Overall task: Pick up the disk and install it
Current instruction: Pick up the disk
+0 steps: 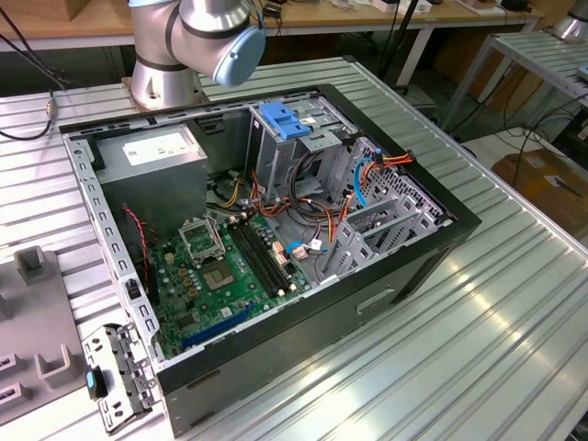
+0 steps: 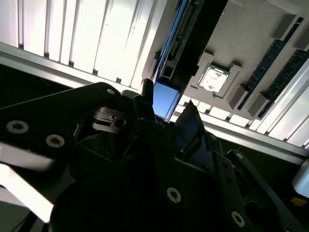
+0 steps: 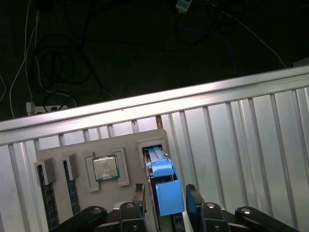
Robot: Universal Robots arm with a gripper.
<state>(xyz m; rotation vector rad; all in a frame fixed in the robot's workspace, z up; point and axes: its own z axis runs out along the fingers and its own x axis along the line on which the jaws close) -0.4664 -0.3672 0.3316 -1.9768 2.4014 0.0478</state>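
Observation:
The disk (image 3: 162, 181) stands on edge in a slot of a grey parts tray (image 3: 125, 142), its blue plastic end facing me. In both wrist views my gripper (image 3: 165, 194) hangs just above it, one dark finger on each side of the blue end (image 2: 164, 98). The fingers (image 2: 145, 99) are apart, with narrow gaps showing beside the blue part, so the gripper (image 2: 167, 105) is open around the disk. In the exterior view the open computer case (image 1: 386, 276) lies on the ribbed metal table, with its metal drive cage (image 1: 299, 147) at the back.
The tray also holds a processor chip (image 3: 105, 168) and memory sticks (image 3: 47, 191). Inside the case are a grey power-supply box (image 1: 152, 156), a green motherboard (image 1: 220, 266) and loose cables (image 1: 367, 175). The arm's base (image 1: 165, 73) stands behind the case.

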